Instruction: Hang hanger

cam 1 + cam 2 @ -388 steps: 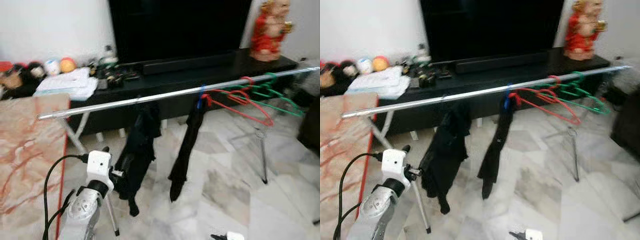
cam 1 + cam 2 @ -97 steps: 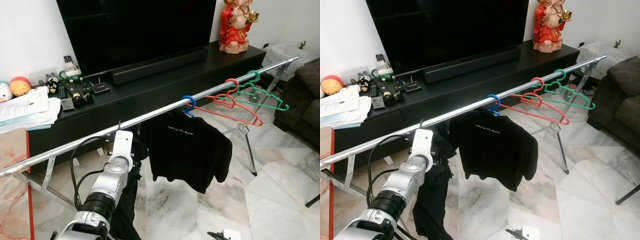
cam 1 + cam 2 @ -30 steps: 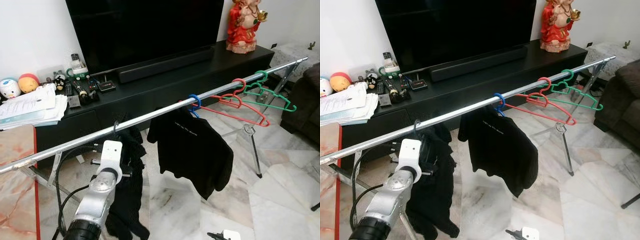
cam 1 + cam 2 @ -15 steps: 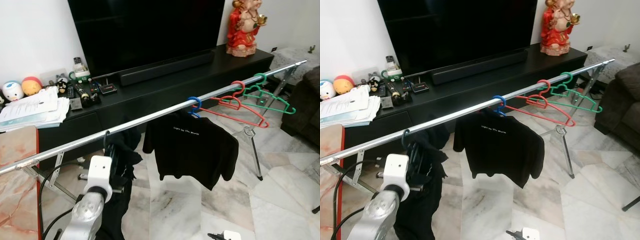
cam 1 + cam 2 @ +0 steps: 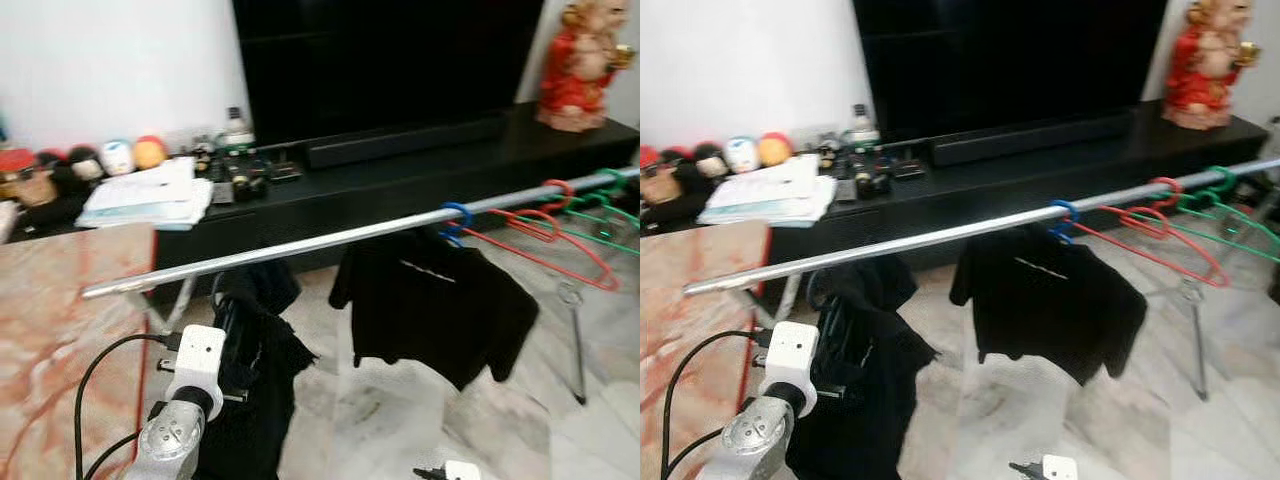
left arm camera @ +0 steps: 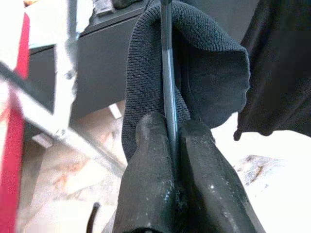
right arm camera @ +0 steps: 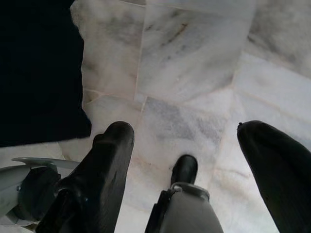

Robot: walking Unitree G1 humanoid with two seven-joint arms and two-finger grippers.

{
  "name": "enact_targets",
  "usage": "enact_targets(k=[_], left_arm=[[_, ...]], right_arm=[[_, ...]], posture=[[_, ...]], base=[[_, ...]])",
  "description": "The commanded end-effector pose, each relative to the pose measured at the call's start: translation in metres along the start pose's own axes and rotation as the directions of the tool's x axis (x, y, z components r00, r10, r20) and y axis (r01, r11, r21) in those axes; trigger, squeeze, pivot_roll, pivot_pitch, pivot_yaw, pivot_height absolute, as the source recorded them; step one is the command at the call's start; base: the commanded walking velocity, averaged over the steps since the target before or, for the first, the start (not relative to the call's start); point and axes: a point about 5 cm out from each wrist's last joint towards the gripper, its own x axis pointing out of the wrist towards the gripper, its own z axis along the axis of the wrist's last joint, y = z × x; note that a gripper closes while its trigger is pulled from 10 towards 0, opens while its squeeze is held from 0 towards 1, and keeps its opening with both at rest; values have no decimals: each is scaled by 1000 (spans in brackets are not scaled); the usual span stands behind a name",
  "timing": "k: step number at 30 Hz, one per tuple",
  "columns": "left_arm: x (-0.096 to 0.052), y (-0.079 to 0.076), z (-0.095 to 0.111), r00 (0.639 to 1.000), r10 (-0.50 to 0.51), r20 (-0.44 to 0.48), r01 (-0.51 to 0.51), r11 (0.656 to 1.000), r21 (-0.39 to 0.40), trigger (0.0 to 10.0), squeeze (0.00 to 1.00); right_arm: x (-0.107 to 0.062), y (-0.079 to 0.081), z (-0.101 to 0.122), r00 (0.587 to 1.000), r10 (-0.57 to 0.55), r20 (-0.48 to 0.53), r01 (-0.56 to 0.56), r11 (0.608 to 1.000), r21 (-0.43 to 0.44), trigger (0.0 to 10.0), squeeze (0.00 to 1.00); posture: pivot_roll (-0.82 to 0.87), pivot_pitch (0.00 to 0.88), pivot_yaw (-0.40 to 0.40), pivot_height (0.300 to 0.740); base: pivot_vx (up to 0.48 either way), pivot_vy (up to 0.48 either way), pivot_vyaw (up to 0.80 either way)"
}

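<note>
Between the left fingers: the left gripper [image 6: 171, 133] is clenched on the thin grey wire of a hanger [image 6: 167, 73], its 2 black pads pressed together on it.
Hanger load: a dark knit garment [image 6: 209, 68] drapes over that wire just beyond the fingertips; the weave is plain in the left wrist view, while the eye views give it as a dark mass [image 5: 255, 385].
Hanger position: below the silver rail [image 5: 300, 250], near its left end, beside the left wrist's white camera block [image 5: 197, 360]; whether its hook is on the rail cannot be told through the blur.
Right gripper: the right gripper [image 7: 194, 145] is released, its 2 fingers spread wide, pointing down at the marble floor [image 7: 194, 63].
Right wrist extras: a robot foot [image 7: 184, 170] on the tiles and a black cloth edge [image 7: 39, 73] to one side.
Along the rail: a blue hanger [image 5: 455, 218] carries a black T-shirt [image 5: 435, 305]; further right hang 2 red hangers [image 5: 560, 235] and green hangers [image 5: 610, 215], all bare.
Behind the rail: a black TV stand [image 5: 400, 185] with a soundbar [image 5: 405, 143], a stack of papers [image 5: 150, 195], small toys [image 5: 115, 155] and a red figurine [image 5: 578, 65].
Left edge: a reddish marble tabletop [image 5: 50, 340].
</note>
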Motion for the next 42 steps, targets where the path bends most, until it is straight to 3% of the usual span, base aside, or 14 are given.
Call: enact_targets(k=[1,12,35,42], left_arm=[[-1,2,9,999,-4,41,3,1000,31,10000,0],[-2,0,8,999,-19,36,18,999,43,10000,0],[-14,8,-7,1000,-11,9,11,1000,14,10000,0],[-13,7,-6,1000,-17,10,17,1000,11,10000,0]], right_arm=[[0,3,-3,1000,3,-10,-2,1000,7,10000,0],[0,3,-3,1000,-3,-13,3,1000,9,10000,0],[0,1,-3,1000,-6,-21,6,1000,12,10000,0],[0,1,-3,1000,-4,-20,4,1000,12,10000,0]], posture=[[97,52,61,740],[99,57,55,740],[106,61,45,740],[103,62,47,740]], base=[[0,0,800],[0,0,800],[0,0,0],[-246,0,0]])
